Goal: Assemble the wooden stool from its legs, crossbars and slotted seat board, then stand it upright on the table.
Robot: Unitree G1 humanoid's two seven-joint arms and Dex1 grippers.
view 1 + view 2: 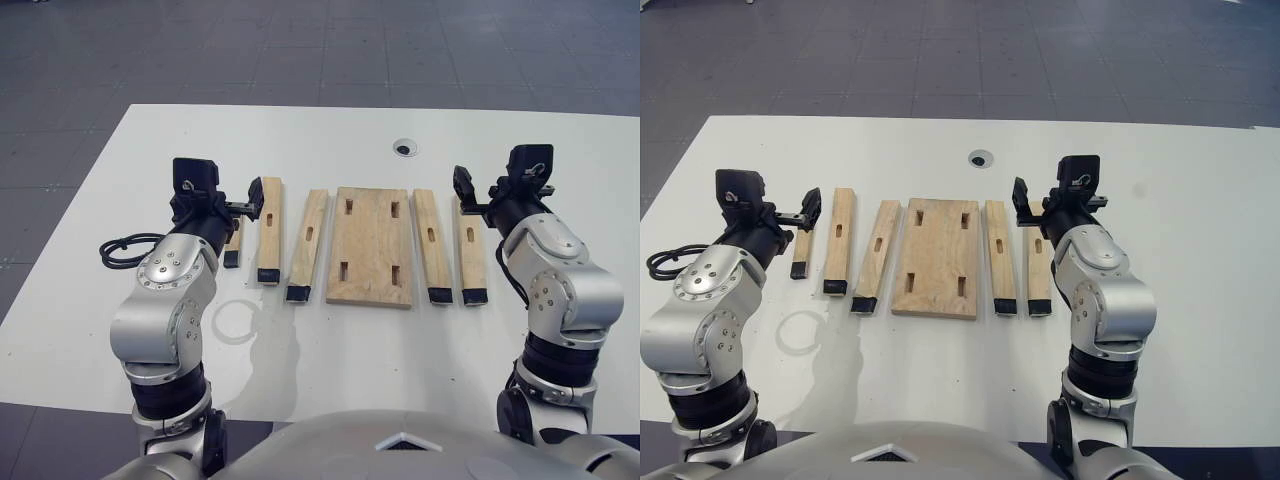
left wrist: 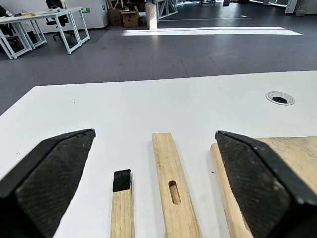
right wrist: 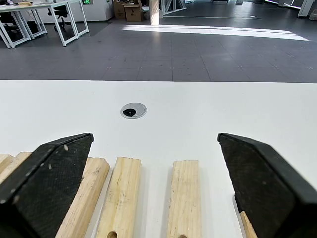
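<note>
The slotted seat board [image 1: 370,245] lies flat at the table's middle. Left of it lie two slotted legs [image 1: 270,228] [image 1: 308,243] and a short black-tipped crossbar [image 1: 233,245]. Two more slotted pieces [image 1: 432,245] [image 1: 470,250] lie on its right. My left gripper [image 1: 222,203] hovers open low over the far ends of the left pieces. In the left wrist view the crossbar [image 2: 121,208] and one leg [image 2: 171,188] show between its fingers [image 2: 49,183]. My right gripper [image 1: 497,192] hovers open over the far ends of the right pieces [image 3: 185,198], holding nothing.
A black cable [image 1: 125,248] hangs in a loop left of my left arm. A round cable port [image 1: 405,148] sits beyond the board. A faint ring mark [image 1: 235,322] shows near the front. Grey floor surrounds the table.
</note>
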